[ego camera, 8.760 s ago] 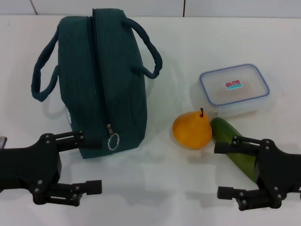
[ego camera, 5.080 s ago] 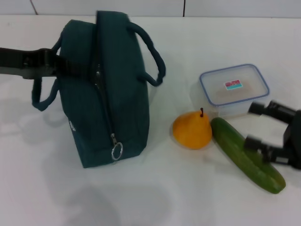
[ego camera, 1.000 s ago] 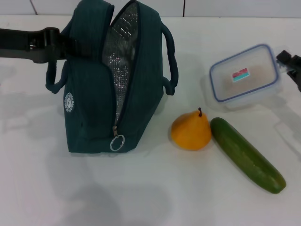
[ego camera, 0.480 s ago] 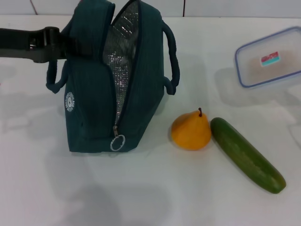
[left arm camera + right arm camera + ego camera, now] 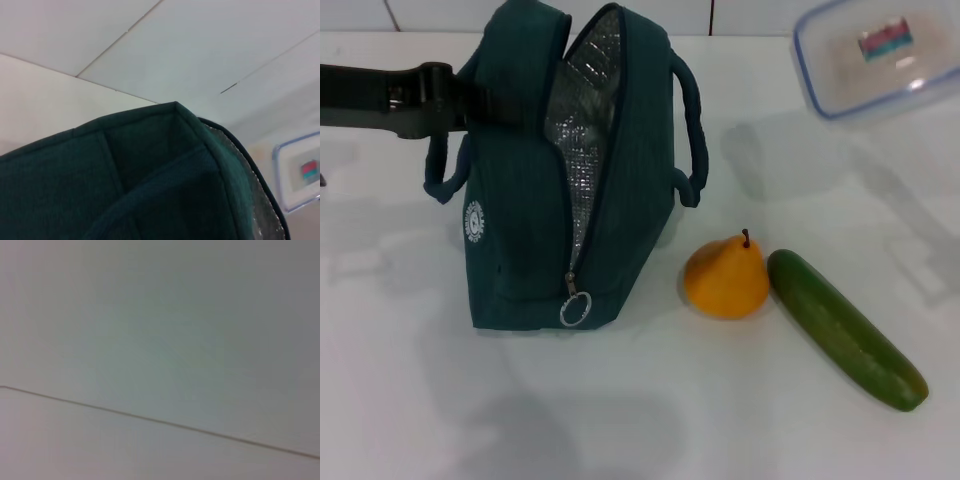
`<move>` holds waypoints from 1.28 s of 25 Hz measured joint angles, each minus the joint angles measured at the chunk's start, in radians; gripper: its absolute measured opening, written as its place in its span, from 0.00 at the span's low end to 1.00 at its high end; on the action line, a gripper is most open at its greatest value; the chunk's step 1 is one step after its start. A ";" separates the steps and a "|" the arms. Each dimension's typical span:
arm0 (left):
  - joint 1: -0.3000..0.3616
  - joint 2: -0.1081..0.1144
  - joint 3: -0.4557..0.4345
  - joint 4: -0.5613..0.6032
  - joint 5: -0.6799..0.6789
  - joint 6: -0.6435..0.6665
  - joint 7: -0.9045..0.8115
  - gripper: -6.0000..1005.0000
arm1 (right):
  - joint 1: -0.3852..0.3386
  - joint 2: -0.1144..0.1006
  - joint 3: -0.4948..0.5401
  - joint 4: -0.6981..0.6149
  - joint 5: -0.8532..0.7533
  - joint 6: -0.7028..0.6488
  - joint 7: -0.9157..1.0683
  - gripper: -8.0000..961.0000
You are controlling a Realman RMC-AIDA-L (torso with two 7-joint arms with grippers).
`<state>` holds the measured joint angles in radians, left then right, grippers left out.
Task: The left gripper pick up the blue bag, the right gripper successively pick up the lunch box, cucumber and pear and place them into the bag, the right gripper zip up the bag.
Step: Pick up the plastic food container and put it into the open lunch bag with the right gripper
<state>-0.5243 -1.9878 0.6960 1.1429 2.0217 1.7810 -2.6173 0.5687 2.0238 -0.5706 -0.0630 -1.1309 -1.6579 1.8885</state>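
Observation:
The blue bag (image 5: 520,210) stands upright on the white table, its zip open and the silver foil lining (image 5: 585,150) showing. My left gripper (image 5: 468,100) reaches in from the left and is shut on the bag's top by the near handle. The left wrist view shows the bag's fabric (image 5: 125,190) up close. The lunch box (image 5: 880,50) hangs in the air at the top right, tilted, and also appears in the left wrist view as the lunch box (image 5: 300,172). My right gripper is out of view. The pear (image 5: 725,280) and cucumber (image 5: 845,330) lie side by side, right of the bag.
The zip's ring pull (image 5: 573,310) hangs at the bag's front bottom end. The white table (image 5: 640,420) stretches in front of the bag and fruit. A tiled wall seam runs behind. The right wrist view holds only a plain pale surface.
The lunch box has gone from low on the right, up and slightly rightward, to the top right of the view. The bag has shifted slightly to the right. Pear and cucumber have not moved.

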 joint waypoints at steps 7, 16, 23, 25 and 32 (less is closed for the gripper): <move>-0.031 0.000 0.021 -0.036 0.000 0.000 0.002 0.05 | 0.140 0.004 -0.001 0.031 0.033 -0.035 0.022 0.13; -0.064 -0.009 0.064 -0.046 0.000 0.000 0.006 0.05 | 0.317 0.004 -0.022 0.079 0.024 -0.014 0.008 0.13; -0.085 -0.016 0.066 -0.090 0.000 -0.001 0.026 0.05 | 0.357 0.004 -0.043 0.100 0.023 0.012 -0.006 0.13; -0.093 -0.017 0.066 -0.109 0.000 -0.003 0.036 0.05 | 0.358 0.004 -0.062 0.100 0.023 0.022 -0.010 0.14; -0.099 -0.019 0.056 -0.125 0.000 -0.028 0.056 0.05 | 0.352 0.004 -0.113 0.137 0.001 0.088 -0.050 0.14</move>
<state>-0.6229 -2.0067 0.7519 1.0182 2.0215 1.7530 -2.5613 0.9209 2.0278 -0.6834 0.0741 -1.1298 -1.5704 1.8385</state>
